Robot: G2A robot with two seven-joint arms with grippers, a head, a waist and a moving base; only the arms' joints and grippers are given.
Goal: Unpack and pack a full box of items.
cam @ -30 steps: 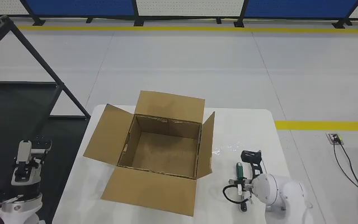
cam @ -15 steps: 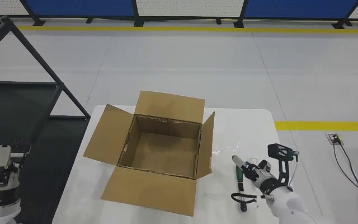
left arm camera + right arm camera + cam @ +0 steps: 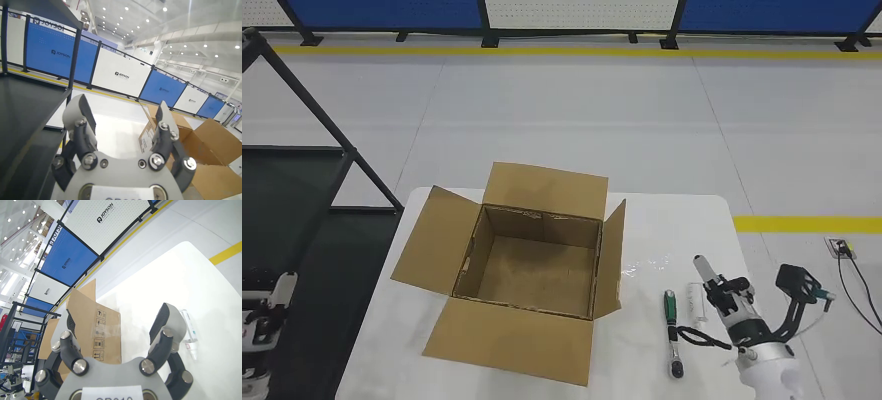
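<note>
An open cardboard box (image 3: pixel 539 270) stands in the middle of the white table (image 3: pixel 672 225), flaps spread, with nothing visible inside. A ratchet wrench with a green handle (image 3: pixel 672 333) lies on the table to the right of the box, and a small white bottle (image 3: pixel 697 300) lies just beyond it. My right gripper (image 3: pixel 750 278) hangs open and empty over the table's right edge, past the bottle. In the right wrist view the gripper (image 3: pixel 117 321) is open, with the box (image 3: pixel 90 321) ahead and the bottle (image 3: pixel 189 332) beside one finger. My left gripper (image 3: pixel 124 111) is open and empty, off the table's left side.
A black metal shelf rack (image 3: pixel 302 150) stands left of the table, close to the left arm (image 3: pixel 264 320); its shelf (image 3: pixel 28 106) shows in the left wrist view. Bare tabletop lies behind and to the right of the box.
The right gripper has moved away from the ratchet wrench to the right, uncovering the wrench and the bottle. The left arm has sunk toward the lower left corner.
</note>
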